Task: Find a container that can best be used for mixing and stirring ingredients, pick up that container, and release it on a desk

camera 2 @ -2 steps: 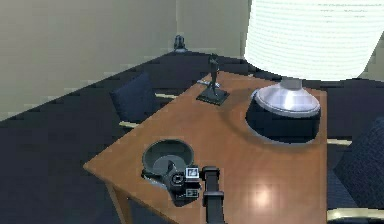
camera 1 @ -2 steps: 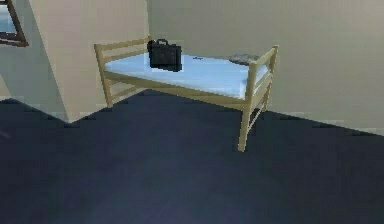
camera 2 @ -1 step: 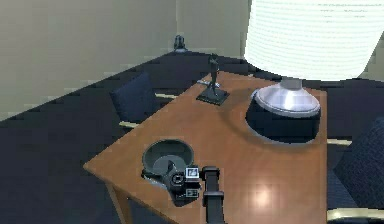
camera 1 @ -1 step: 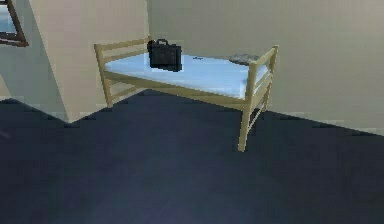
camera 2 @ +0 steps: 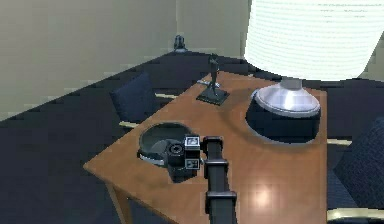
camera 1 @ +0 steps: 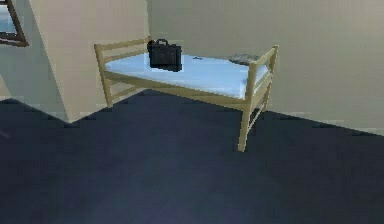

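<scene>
spreading under the gripper (camera 2: 172,160) is a brown desk (camera 2: 270,190), set on a dark floor (camera 2: 50,140) by a beige wall (camera 2: 70,40). a dark bowl (camera 2: 158,140) lies on the desk right at the gripper, so whether the gripper holds anything cannot be told, nor whether the two touch. beyond the gripper stands a small dark statue (camera 2: 212,88), and beside that a lamp (camera 2: 285,105), its shade cut off at the top. the desk's edge runs just past the bowl, and a chair (camera 2: 135,95) stands farther out. in the forward view, open floor leads to a bed (camera 1: 200,75) carrying a black case (camera 1: 164,54).
</scene>
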